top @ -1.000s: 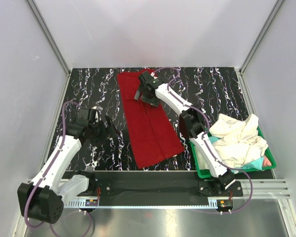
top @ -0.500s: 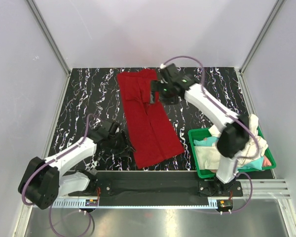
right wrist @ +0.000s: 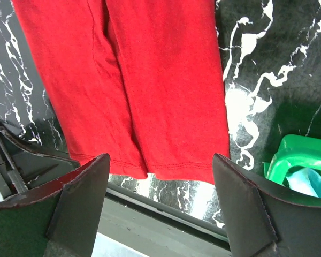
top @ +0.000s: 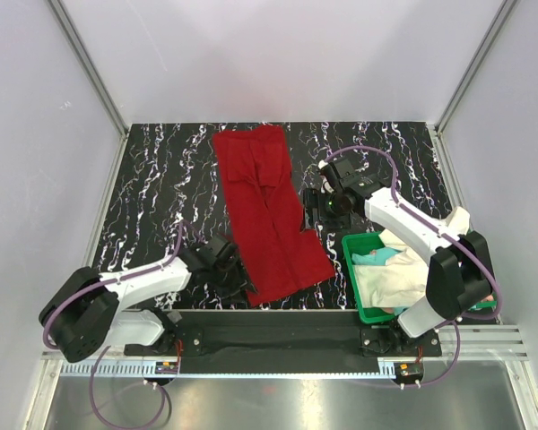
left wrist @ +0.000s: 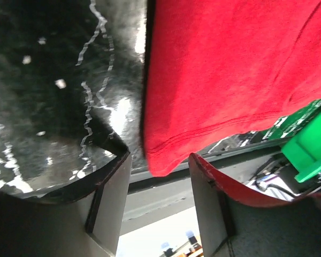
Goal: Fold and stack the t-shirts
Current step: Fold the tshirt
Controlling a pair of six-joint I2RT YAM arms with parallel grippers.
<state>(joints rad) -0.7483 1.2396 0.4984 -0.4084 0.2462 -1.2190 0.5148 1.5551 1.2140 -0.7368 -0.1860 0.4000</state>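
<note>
The deep red t-shirt (top: 269, 210) lies folded into a long strip on the black marbled table (top: 161, 179). My left gripper (top: 237, 279) is open low at the strip's near left corner. In the left wrist view that red corner (left wrist: 166, 155) sits just ahead of the gap between the open fingers, gripper (left wrist: 159, 179). My right gripper (top: 313, 204) is open at the strip's right edge. In the right wrist view, gripper (right wrist: 160, 179) is spread wide above the red hem (right wrist: 176, 166). The cream-white t-shirt (top: 403, 279) and the teal t-shirt (top: 373, 258) lie in the bin. The pinkish one is hidden.
The green plastic bin (top: 366, 312) stands at the near right, partly covered by my right arm; its corner shows in the right wrist view (right wrist: 305, 152). The black base rail (top: 269, 336) runs along the table's near edge. Grey walls enclose the table.
My left gripper has swung right and low to the red shirt's near left corner. My right gripper has drawn back from the shirt's far end to its right edge near the bin.
</note>
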